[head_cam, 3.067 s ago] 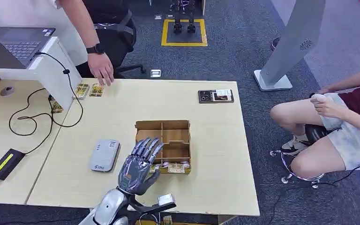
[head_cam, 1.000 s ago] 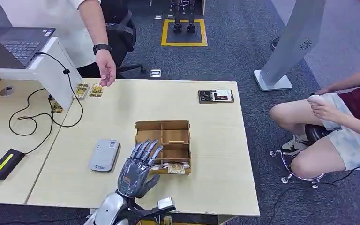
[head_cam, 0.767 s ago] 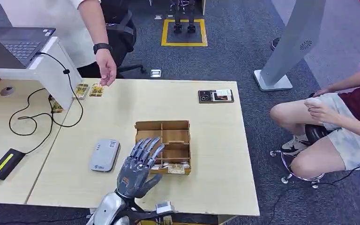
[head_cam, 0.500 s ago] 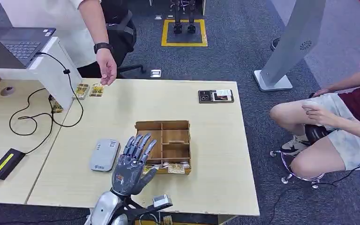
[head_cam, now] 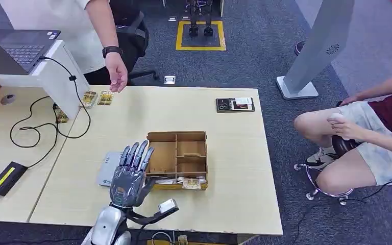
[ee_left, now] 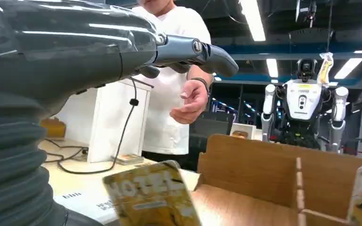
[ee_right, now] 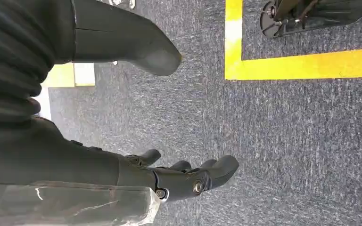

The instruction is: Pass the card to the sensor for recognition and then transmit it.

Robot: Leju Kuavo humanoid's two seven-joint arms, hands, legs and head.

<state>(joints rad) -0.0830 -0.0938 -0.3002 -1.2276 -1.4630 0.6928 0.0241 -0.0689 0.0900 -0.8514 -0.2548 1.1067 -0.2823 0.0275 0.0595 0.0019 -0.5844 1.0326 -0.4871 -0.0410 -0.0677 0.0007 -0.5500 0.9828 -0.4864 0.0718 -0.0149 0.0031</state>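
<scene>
My left hand (head_cam: 129, 175) hovers low over the table between the grey card reader (head_cam: 105, 173) and the wooden divider box (head_cam: 184, 153), its fingers stretched forward and partly covering the reader. In the left wrist view a golden card (ee_left: 151, 197) printed HOTEL stands tilted just under the hand (ee_left: 75, 52), not held, with the reader (ee_left: 82, 200) and the box wall (ee_left: 254, 169) behind it. More cards (head_cam: 189, 182) lie in the box's front compartment. My right hand (ee_right: 169, 181) hangs over grey carpet, fingers loosely bent and holding nothing.
A standing person holds a hand (head_cam: 117, 76) out over the table's far left corner, near two small cards (head_cam: 97, 98). A dark phone-like item (head_cam: 235, 104) lies far right. A laptop (head_cam: 15, 48), cables and a power brick (head_cam: 5, 177) sit left. A seated person (head_cam: 367, 132) is right.
My left hand has slid left from the box's front compartment toward the card reader and now overlaps it. The standing person's hand is still held out over the table edge.
</scene>
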